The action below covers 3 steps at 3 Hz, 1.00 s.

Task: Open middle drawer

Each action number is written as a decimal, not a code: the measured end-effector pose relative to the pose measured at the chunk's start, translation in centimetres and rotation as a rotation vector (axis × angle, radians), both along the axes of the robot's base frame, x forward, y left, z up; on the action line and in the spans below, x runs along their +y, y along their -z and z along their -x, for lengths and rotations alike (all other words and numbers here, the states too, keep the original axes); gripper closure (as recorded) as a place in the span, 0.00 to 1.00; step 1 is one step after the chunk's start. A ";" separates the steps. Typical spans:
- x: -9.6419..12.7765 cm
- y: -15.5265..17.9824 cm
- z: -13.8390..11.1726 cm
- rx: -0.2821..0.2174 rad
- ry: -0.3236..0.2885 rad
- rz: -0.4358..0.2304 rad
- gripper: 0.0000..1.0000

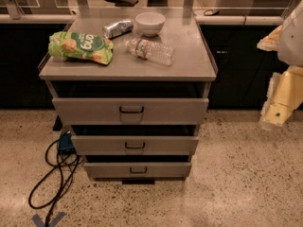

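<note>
A grey metal cabinet holds three stacked drawers. The middle drawer [161,145] has a mid-sized front and a small black bar handle [135,146] at its centre. A dark gap shows above its front. The top drawer [165,110] has the tallest front, and the bottom drawer [161,170] has the narrowest. My gripper [274,115] hangs on the pale arm at the right edge. It is well to the right of the cabinet, higher than the cabinet top, and touches nothing.
On the cabinet top [189,65] lie a green snack bag [80,46], a can [117,28], a white bowl [150,22] and a plastic water bottle [150,51]. Black cables [57,169] trail on the speckled floor at the left. A dark counter runs behind.
</note>
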<state>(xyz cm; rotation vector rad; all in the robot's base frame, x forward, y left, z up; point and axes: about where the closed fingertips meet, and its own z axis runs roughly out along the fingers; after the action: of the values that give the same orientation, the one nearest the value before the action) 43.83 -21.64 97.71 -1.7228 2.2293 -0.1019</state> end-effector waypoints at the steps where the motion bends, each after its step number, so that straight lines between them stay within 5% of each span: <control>1: 0.0 -0.1 0.0 -0.003 0.001 0.002 0.00; 2: -0.3 2.9 0.6 0.045 -0.038 -0.029 0.00; 3: -0.2 10.5 2.8 0.121 -0.133 -0.123 0.00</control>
<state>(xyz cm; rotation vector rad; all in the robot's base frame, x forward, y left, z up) 40.99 -21.88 87.26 -1.8470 2.1465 0.1713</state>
